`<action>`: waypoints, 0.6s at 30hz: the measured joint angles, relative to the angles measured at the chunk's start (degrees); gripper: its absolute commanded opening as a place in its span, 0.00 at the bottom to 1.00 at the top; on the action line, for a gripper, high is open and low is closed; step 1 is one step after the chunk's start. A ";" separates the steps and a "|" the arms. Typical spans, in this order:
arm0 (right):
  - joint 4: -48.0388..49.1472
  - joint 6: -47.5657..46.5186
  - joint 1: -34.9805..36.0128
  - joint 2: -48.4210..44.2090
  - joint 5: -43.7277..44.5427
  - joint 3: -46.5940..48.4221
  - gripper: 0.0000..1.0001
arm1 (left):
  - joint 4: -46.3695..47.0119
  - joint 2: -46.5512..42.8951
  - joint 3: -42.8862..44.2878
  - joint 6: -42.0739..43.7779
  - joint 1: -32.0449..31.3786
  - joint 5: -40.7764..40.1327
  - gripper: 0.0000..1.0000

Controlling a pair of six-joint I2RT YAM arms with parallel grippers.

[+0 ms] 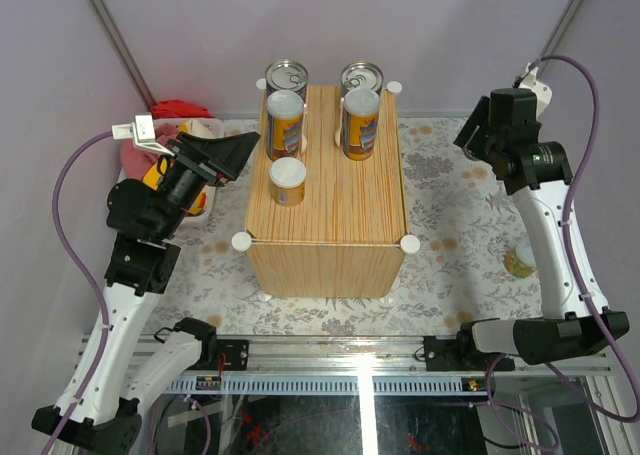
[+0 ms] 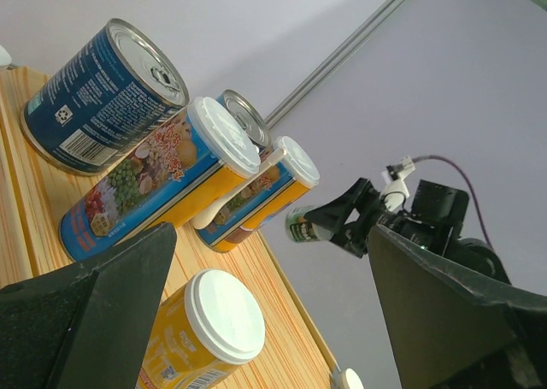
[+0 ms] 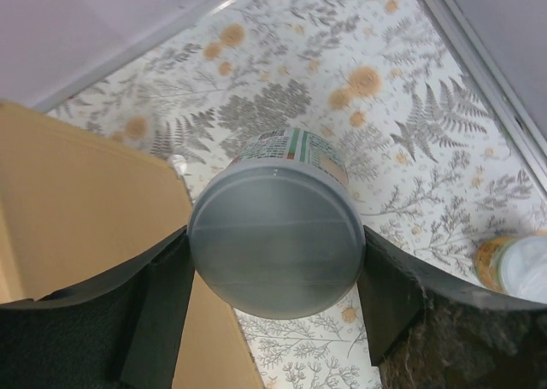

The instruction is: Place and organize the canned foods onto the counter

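Five cans are standing on the counter (image 1: 330, 210), so the job is looking well over half done. Two silver-topped cans (image 1: 287, 76) (image 1: 361, 77) are sitting side by side along the counter's far edge. Just in front of them, two taller orange cans with white lids (image 1: 285, 125) (image 1: 361, 125) are making a second row. A shorter white-lidded can (image 1: 287, 181) is standing alone nearer the middle, toward the left edge, starting a third row.

The right claw (image 1: 470, 137) is pinching a sixth can (image 3: 275, 239) by its sides. This one has a green label and a pale lid. It is hanging in the air over the flowered mat (image 1: 450, 205), off the counter's far right corner and not yet above the wood.

The left claw (image 1: 238, 155) is hovering beside the counter's left edge with its fingers spread wide and nothing between them.

One more can (image 1: 521, 260) is waiting on the mat, near its right edge and partly hidden behind the right arm.

What seems to be remaining is setting down the held can, probably in the open spot beside the short one, then fetching the last can from the mat.
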 measured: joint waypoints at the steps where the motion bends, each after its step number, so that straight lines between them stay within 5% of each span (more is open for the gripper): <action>1: -0.90 -0.48 0.85 0.42 0.22 2.03 0.00 | -0.02 0.00 0.00 0.00 0.00 0.02 0.94; 18: -19.91 -4.28 24.74 10.34 3.50 36.30 0.00 | -0.26 0.63 0.02 -0.02 0.00 0.44 0.94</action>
